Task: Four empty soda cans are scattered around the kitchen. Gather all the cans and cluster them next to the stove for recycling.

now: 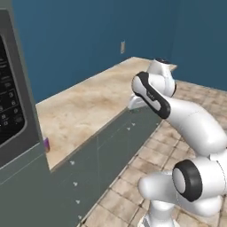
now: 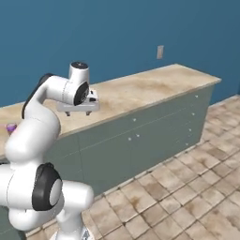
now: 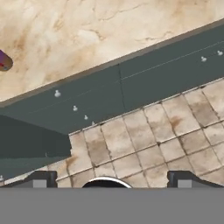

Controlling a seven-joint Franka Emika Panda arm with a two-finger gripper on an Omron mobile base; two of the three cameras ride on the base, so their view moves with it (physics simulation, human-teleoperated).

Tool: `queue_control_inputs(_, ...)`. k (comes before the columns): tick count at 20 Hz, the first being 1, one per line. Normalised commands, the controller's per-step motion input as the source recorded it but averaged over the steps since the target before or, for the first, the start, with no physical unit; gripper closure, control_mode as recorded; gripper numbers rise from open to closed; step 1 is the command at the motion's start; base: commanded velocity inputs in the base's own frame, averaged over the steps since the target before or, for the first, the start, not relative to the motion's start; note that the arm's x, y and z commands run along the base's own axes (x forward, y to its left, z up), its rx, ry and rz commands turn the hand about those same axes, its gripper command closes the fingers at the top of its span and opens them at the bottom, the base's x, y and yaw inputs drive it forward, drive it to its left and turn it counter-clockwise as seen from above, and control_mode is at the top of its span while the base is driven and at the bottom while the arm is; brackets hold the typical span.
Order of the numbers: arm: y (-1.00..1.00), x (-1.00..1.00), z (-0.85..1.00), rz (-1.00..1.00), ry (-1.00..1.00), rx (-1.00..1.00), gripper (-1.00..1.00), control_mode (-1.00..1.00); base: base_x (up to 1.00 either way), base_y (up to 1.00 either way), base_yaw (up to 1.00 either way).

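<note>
so far one purple can (image 3: pixel 4 60) is the thing in reach: it stands on the counter (image 1: pixel 88 106) close to the front edge, just beside the tall dark appliance (image 1: pixel 13 102) at the counter's end. in the left base view it is a small purple sliver (image 1: pixel 46 144) tucked against that appliance, and in the right base view it peeks out behind the arm (image 2: pixel 10 127). that spot likely makes it awkward, since the appliance wall crowds one side.

the fingers (image 2: pixel 78 111) hang over the floor in front of the counter's front edge, well apart from the can, spread about as wide as they go and holding nothing. the hand looks straight down, so counter, cabinet fronts (image 3: pixel 144 78) and tiled floor (image 3: pixel 166 135) all show beneath it. open and high like this, it seems ready for a move toward the can rather than a grasp yet. no stove shows, so the carry looks long.
</note>
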Motion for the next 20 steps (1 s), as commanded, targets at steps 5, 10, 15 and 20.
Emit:
queue_control_inputs(5,0.00,0.00,0.00,0.00,0.00,0.00,-1.00,1.00,0.53,-0.08,0.43)
queue_control_inputs(10,0.00,0.00,0.00,0.00,0.00,0.00,-1.00,1.00,0.63,-0.07,0.42)
queue_control_inputs(15,0.00,0.00,0.00,0.00,0.00,0.00,-1.00,1.00,0.14,0.00,0.48)
queue_control_inputs(20,0.00,0.00,0.00,0.00,0.00,0.00,-1.00,1.00,0.53,0.00,0.38)
